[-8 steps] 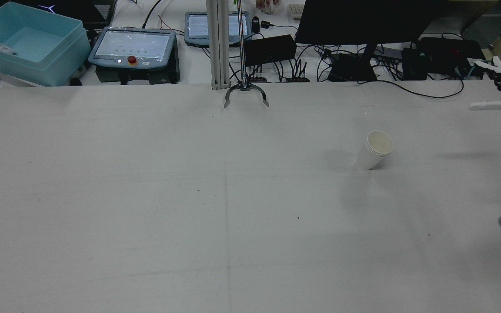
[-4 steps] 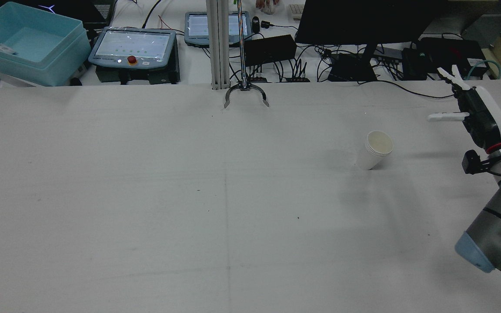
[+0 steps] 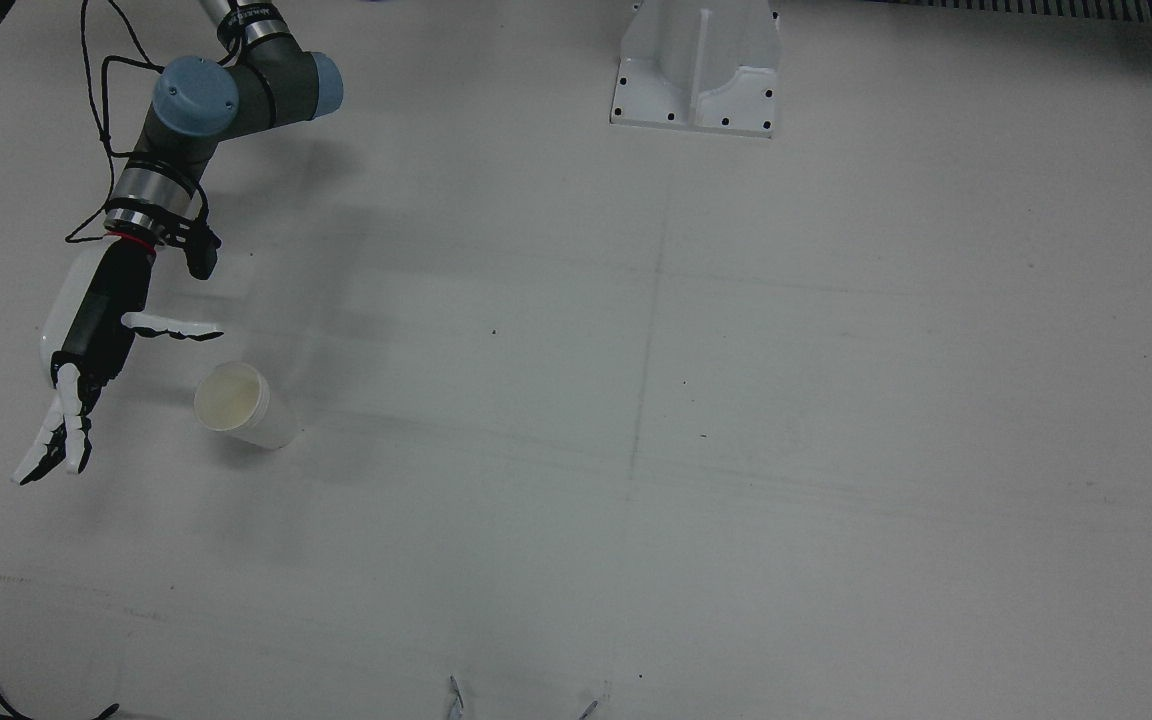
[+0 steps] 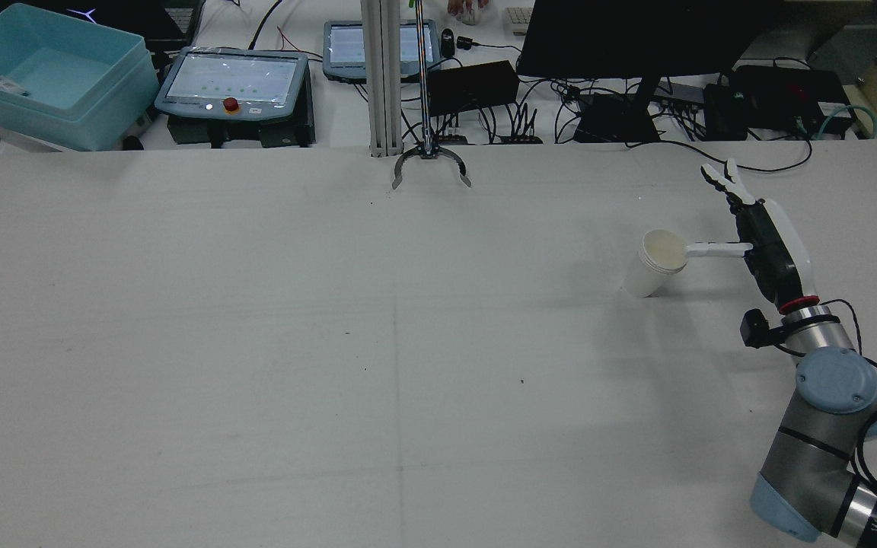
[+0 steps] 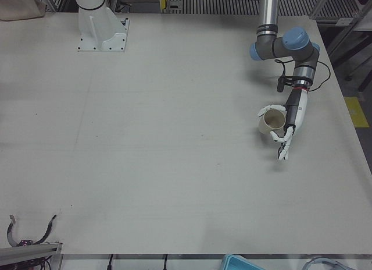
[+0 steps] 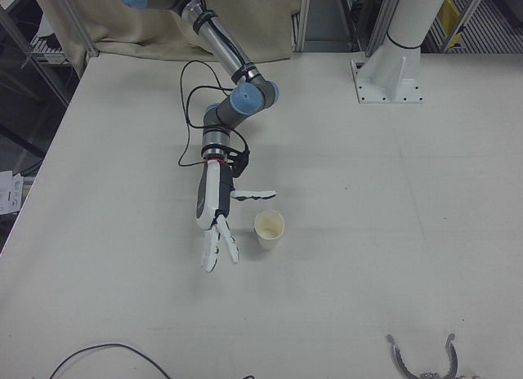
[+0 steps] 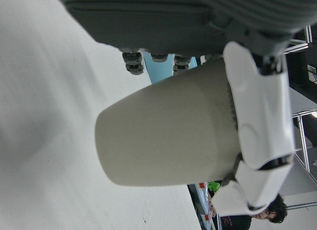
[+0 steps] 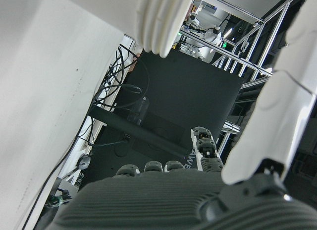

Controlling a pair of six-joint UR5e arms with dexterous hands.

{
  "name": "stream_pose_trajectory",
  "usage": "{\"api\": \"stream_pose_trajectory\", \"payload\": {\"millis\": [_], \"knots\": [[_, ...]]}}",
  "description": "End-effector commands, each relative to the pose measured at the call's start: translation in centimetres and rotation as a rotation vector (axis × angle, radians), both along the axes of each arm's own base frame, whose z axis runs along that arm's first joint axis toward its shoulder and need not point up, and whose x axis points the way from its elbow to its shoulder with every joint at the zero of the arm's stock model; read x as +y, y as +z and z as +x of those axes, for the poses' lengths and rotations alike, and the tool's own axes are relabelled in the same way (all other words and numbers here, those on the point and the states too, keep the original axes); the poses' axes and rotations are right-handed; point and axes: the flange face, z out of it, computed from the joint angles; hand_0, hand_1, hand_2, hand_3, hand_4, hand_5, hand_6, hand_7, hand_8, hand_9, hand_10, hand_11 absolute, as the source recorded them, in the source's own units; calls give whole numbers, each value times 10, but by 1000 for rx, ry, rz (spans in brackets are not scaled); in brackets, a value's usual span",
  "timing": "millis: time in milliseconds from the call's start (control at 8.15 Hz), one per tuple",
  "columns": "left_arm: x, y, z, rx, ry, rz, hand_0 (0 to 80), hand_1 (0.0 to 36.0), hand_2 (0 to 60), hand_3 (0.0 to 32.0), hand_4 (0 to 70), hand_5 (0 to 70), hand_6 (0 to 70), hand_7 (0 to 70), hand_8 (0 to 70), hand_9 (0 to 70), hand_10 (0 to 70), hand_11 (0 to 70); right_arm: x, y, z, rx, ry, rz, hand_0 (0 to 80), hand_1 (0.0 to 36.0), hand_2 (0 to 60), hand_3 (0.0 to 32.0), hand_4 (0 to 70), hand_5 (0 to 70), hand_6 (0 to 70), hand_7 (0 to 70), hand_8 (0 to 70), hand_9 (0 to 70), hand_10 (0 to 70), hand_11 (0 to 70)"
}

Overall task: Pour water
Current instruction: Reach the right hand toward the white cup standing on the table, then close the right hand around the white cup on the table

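A white paper cup point(image 4: 655, 266) stands upright on the table, also seen in the front view point(image 3: 236, 405) and the right-front view point(image 6: 268, 229). My right hand point(image 4: 762, 236) hovers just beside it, open, fingers stretched toward the far edge. Its thumb point(image 4: 712, 248) points at the cup's rim without gripping it. A second paper cup point(image 5: 272, 121) is held tilted off the table, with my left hand point(image 5: 290, 116) shut on it. Close up, its white fingers point(image 7: 257, 116) wrap the cup's point(image 7: 168, 136) rim end. No water shows in either cup.
A metal claw tool point(image 4: 431, 164) lies at the table's far edge. Behind it are a teal bin point(image 4: 50, 76), teach pendants point(image 4: 233, 80), a monitor point(image 4: 636, 38) and cables. A white pedestal point(image 3: 696, 70) stands on the robot's side.
My right arm has swung in from the view's right edge toward the standing cup, and the hand is still open. The cup has not moved.
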Motion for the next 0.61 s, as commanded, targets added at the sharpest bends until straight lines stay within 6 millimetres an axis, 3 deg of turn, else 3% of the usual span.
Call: {"api": "stream_pose_trajectory", "payload": {"millis": [0, 245, 491], "knots": [[1, 1, 0, 1, -1, -1, 526, 360, 600, 0, 169, 700, 0, 139, 0, 13, 48, 97, 21, 14, -38, -16, -53, -18, 517, 137, 0, 0, 24, 0, 0, 0, 10, 6, 0, 0], [3, 2, -1, -1, -1, -4, 519, 360, 600, 0, 168, 700, 0, 140, 0, 14, 49, 98, 20, 18, -41, -11, -46, -24, 519, 140, 0, 0, 31, 0, 0, 0, 6, 2, 0, 0], [2, 1, -2, 6, -2, -4, 519, 360, 600, 0, 167, 700, 0, 139, 0, 13, 47, 96, 21, 10, -59, -18, -66, -15, 515, 134, 0, 0, 35, 0, 0, 0, 7, 3, 0, 0]]}}
